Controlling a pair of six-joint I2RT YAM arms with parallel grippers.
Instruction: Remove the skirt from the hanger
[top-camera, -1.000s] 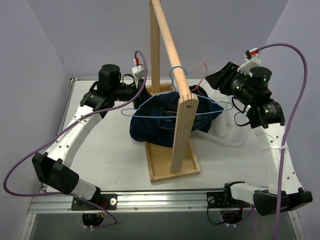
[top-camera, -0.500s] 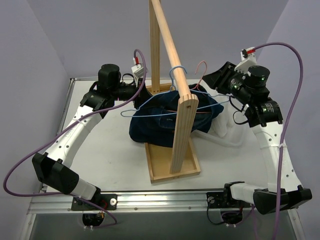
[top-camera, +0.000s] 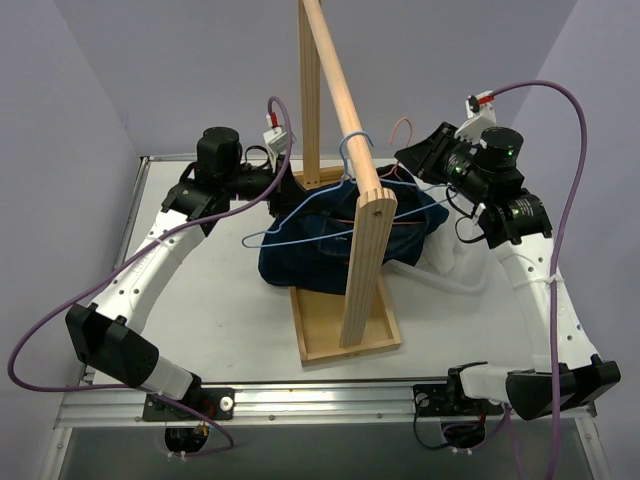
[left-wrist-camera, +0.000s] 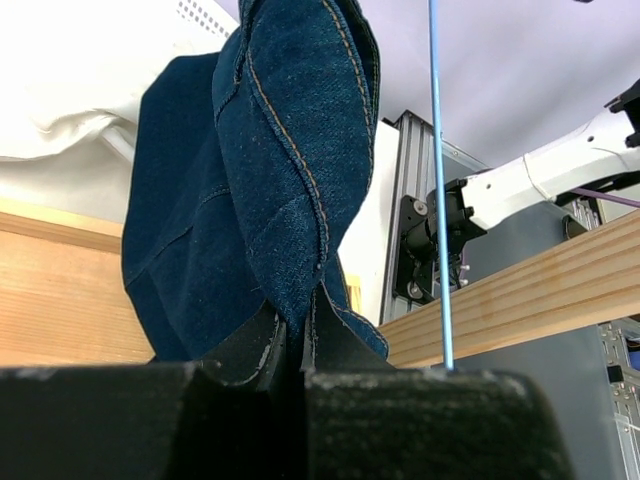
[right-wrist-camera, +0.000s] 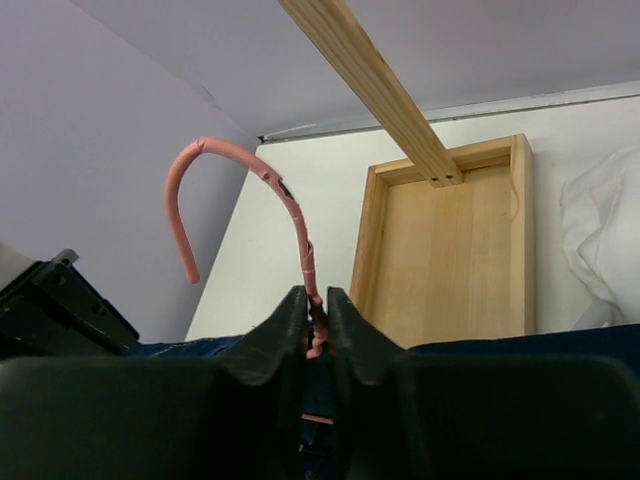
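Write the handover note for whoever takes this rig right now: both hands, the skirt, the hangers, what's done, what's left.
Left hand: shut on a fold of the denim skirt.
Right hand: shut on the neck of the pink hanger.
Done: the pink hanger's hook is clear of the wooden rail; the blue hanger hangs on it.
The skirt is hanging between the hands, behind the rack's front upright, apparently not yet off the pink hanger.
Left: pull skirt and hanger apart.
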